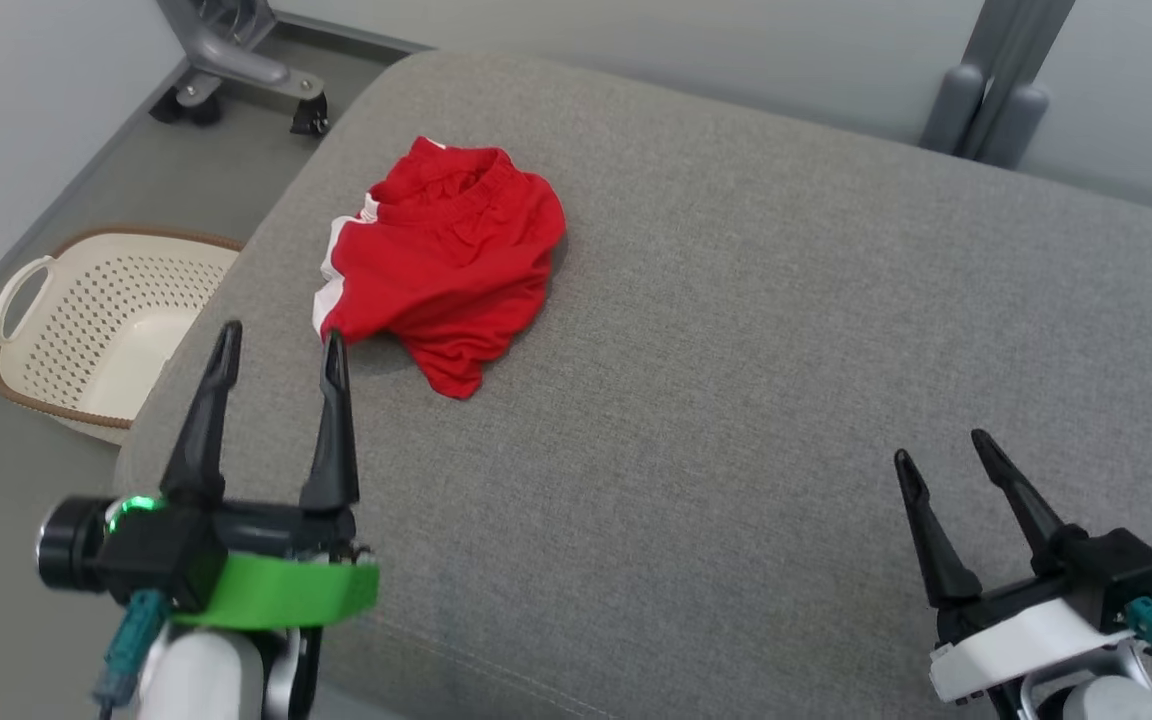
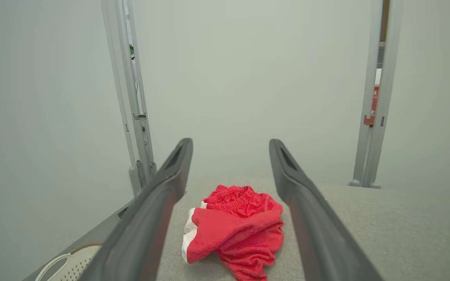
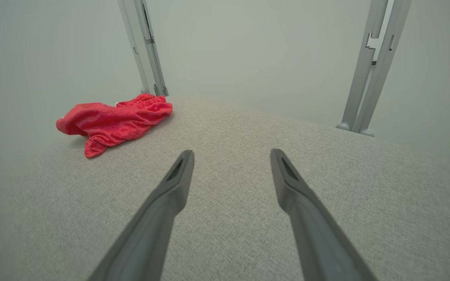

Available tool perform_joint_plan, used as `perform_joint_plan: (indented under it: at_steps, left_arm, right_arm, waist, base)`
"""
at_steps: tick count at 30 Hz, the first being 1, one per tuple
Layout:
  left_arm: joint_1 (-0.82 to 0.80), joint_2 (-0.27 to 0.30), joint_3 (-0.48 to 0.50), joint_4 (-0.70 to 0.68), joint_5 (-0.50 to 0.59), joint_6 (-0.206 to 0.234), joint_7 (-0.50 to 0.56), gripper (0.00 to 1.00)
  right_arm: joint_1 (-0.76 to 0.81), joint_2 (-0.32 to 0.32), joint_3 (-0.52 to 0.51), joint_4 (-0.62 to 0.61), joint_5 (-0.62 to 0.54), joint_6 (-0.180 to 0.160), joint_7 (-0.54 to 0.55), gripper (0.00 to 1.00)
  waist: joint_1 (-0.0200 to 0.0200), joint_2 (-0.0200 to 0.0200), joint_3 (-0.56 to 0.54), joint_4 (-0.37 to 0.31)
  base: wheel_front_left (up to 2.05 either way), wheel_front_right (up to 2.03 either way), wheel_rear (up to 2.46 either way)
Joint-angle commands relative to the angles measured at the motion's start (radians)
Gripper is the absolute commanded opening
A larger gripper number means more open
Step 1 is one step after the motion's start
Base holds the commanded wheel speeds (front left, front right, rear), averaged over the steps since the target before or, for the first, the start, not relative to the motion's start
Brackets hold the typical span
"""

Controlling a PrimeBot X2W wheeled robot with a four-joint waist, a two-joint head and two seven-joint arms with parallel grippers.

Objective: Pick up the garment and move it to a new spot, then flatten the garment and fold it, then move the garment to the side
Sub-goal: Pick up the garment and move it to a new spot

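Observation:
The garment [image 1: 444, 260] is a pair of red shorts with white trim, lying crumpled at the far left of the grey cushioned surface [image 1: 736, 350]. My left gripper [image 1: 281, 345] hovers just short of the garment's near edge, open, with nothing between its fingers. In the left wrist view the garment [image 2: 234, 230] lies ahead between the spread fingers [image 2: 178, 164]. My right gripper [image 1: 941, 445] stands open over bare cushion at the lower right, far from the garment. In the right wrist view the garment [image 3: 111, 121] lies at the far left.
A cream perforated basket [image 1: 101, 320] with a brown rim sits on the floor left of the cushion. A wheeled grey stand base [image 1: 236, 70] is at the back left and grey posts [image 1: 996, 90] at the back right. A pale wall lies behind.

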Motion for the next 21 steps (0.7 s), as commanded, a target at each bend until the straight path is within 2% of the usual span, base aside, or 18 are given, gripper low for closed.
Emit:
perform_joint_plan:
  at_steps: [1, 5, 8, 15, 21]
  left_arm:
    - [-0.067, 0.005, 0.007, 0.021, -0.003, -0.016, 0.000, 1.00]
    - [-0.311, 0.042, 0.013, 0.172, -0.025, -0.046, 0.005, 1.00]
    - [-0.497, 0.059, 0.024, 0.284, -0.060, -0.054, 0.081, 1.00]
    - [-0.871, 0.099, 0.083, 0.615, -0.182, -0.058, 0.411, 1.00]
    - [-1.045, 0.131, 0.141, 0.859, -0.253, -0.025, 0.570, 1.00]
  right_arm:
    - [-0.029, -0.023, 0.001, -0.007, -0.006, 0.000, -0.004, 1.00]
    - [-0.089, -0.082, 0.014, -0.008, -0.015, 0.000, -0.004, 1.00]
    - [-0.134, -0.123, 0.019, -0.019, -0.025, 0.000, -0.004, 1.00]
    - [-0.232, -0.175, 0.010, -0.055, -0.010, 0.000, -0.004, 1.00]
    - [-0.282, -0.190, -0.008, -0.101, 0.020, 0.000, -0.004, 1.00]
  waist:
    - [0.0000, 0.0000, 0.126, -0.034]
    - [0.0000, 0.0000, 0.229, -0.062]
    - [0.0000, 0.0000, 0.295, -0.088]
    - [0.0000, 0.0000, 0.423, -0.169]
    - [0.0000, 0.0000, 0.504, -0.235]
  base:
    - [0.00, 0.00, 0.00]
    - [0.00, 0.00, 0.00]
    - [0.00, 0.00, 0.00]
    - [0.00, 0.00, 0.00]
    - [0.00, 0.00, 0.00]
